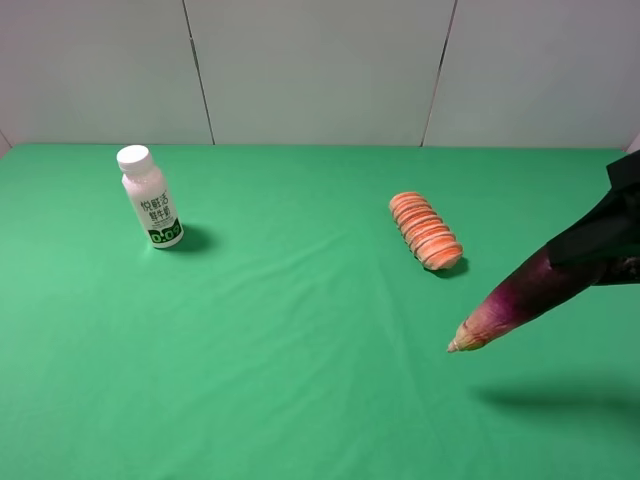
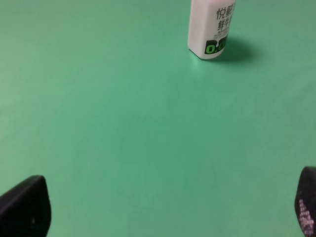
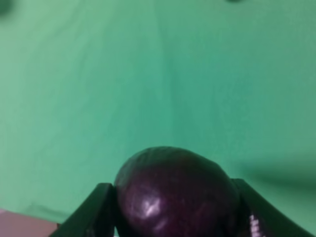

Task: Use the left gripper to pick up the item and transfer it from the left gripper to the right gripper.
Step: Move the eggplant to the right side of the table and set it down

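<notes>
1. The right gripper is clamped on the thick dark-purple end of the eggplant and carries it clear of the green cloth. The pale tip slants downward away from the fingers, with a shadow beneath.
2. Beyond that tip, well apart, lies an orange ridged loaf.
3. The left gripper hangs with jaws spread wide and empty, so the handover seems done. A white bottle stands ahead of it.
</notes>
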Controlling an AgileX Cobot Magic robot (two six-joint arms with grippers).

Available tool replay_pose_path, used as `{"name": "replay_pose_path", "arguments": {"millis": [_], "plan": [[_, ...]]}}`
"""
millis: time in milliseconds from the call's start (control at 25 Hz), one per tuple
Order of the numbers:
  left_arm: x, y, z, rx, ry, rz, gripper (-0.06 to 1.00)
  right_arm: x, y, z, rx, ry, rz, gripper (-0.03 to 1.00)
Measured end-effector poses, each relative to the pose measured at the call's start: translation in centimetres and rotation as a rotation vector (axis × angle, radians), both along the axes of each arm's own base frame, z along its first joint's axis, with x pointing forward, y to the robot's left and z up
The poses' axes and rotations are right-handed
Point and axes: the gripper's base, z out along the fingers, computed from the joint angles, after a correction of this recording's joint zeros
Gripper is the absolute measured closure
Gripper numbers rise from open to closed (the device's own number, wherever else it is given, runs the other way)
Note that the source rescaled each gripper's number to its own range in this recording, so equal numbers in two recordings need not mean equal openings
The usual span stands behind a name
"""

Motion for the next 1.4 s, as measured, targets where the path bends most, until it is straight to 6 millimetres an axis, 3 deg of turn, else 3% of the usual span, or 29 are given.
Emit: {"name": "replay_pose_path", "arguments": {"millis": [640, 1000, 1400], "plan": [[0.0, 0.0, 0.0, 0.0, 0.0, 0.0, -0.05, 7.8, -1.5, -0.2, -0.04, 0.152, 0.094, 0.96], [0.0, 0.0, 0.0, 0.0, 0.0, 0.0, -0.05, 11.8, -2.8, -5.3, -0.088, 0.342, 0.102, 0.96], [0.0, 0.0, 0.0, 0.004, 0.0, 0.003, -0.05, 14.2, -3.6, -9.2, -0.121, 0.354, 0.03, 0.96]]}}
